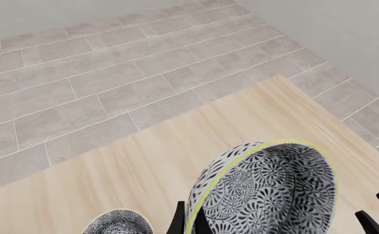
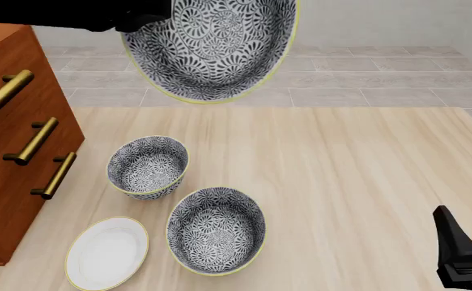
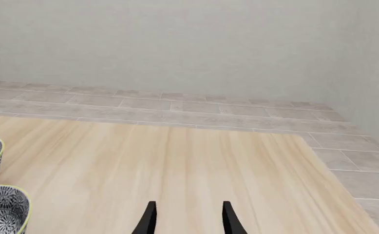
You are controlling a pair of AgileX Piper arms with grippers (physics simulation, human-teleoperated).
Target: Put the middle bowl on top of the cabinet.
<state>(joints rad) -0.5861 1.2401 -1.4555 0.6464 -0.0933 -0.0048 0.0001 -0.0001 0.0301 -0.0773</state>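
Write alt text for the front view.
A patterned bowl hangs tilted in the air, held by the left gripper at the top edge. Below on the wooden table sit two matching bowls and a white plate, beside a reddish-brown cabinet.

A pale, light-grained wooden tabletop [image 2: 341,176] fills the foreground. Beyond its far edge lies a floor of long grey-beige tiles [image 2: 366,79], meeting a plain pale grey-green wall [image 3: 176,44] under even, soft light.
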